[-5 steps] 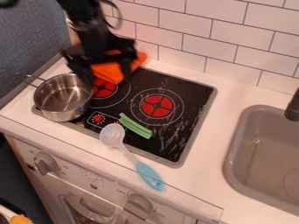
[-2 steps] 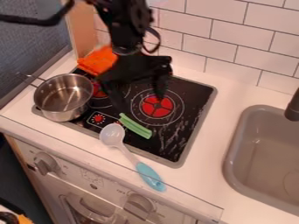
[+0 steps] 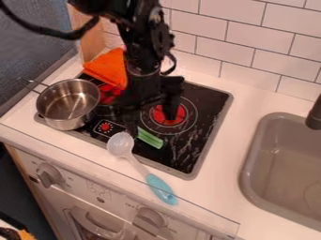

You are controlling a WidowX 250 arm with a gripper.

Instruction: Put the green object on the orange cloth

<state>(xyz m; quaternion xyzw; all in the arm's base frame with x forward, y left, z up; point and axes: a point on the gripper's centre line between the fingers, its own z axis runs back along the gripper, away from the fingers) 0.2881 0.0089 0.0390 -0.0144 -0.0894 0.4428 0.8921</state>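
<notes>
The black gripper [image 3: 151,124] hangs low over the middle of the stove, open, its two fingers spread apart. Beneath it, toward the front, the green object [image 3: 151,139] lies on the black cooktop, its upper left end hidden behind one finger. I cannot tell whether that finger touches it. The orange cloth [image 3: 107,67] lies folded at the back left corner of the stove, partly behind the arm.
A metal pot [image 3: 67,104] stands on the left of the cooktop [image 3: 203,105]. In front of the green object, a spoon with a blue handle [image 3: 161,189] crosses the stove's front edge. The grey sink [image 3: 285,164] is at the right, and a tiled wall rises behind.
From the orange cloth, the gripper has moved right and toward the front, then down to the green object. The cloth now shows more fully; the green object has not visibly moved.
</notes>
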